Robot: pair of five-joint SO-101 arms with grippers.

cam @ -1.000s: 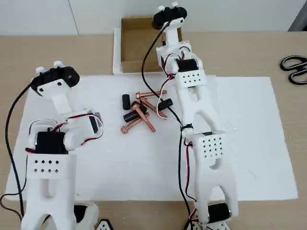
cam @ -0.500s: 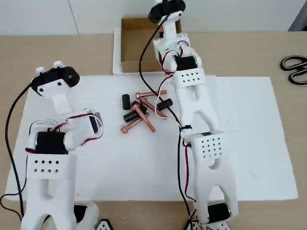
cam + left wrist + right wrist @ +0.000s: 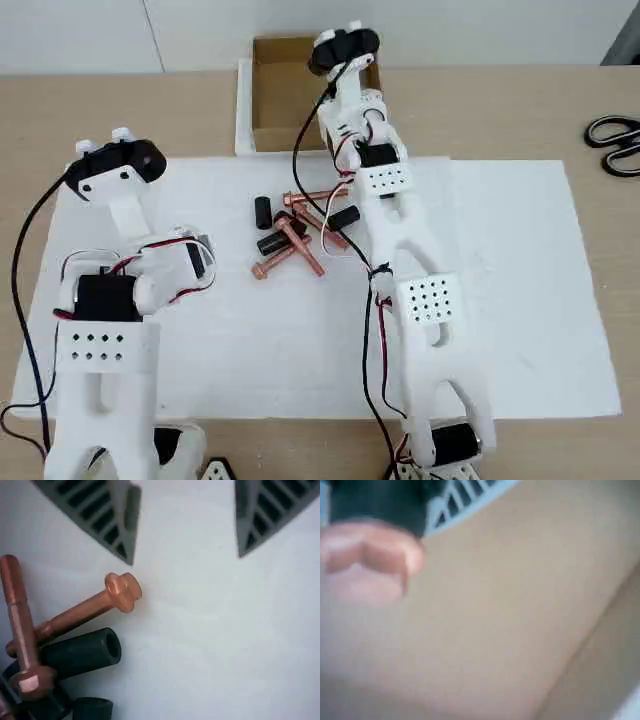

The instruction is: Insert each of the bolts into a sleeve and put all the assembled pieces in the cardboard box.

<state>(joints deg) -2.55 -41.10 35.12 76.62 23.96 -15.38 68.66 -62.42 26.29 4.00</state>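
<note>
On the left of the desk (image 3: 100, 110), the left arm stood over the near left part of the white foam mat (image 3: 520, 300). The left gripper (image 3: 182, 547) was spread wide with nothing between its fingers (image 3: 107, 517), only bare mat. Its wrist view looked onto a copper bolt (image 3: 85, 610) lying flat with its flanged head toward the gripper. A black sleeve (image 3: 80, 652) lay just beside that bolt, its open end showing. Toward the middle of the mat lay the loose pile: four copper bolts (image 3: 300, 245) crossing one another and four black sleeves (image 3: 262, 210) among them, some touching. Right of the pile, the right arm stretched away across the mat to the cardboard box (image 3: 280, 100) at the far edge. The right gripper (image 3: 345, 48) hung above the box's right half. In its wrist view, blurred, it looked closed on an assembled piece (image 3: 365, 555), a copper bolt head sticking out of a black sleeve, with the brown box floor beyond. A pair of scissors (image 3: 615, 140) lay on the bare desk at the far right, well apart from the mat.
</note>
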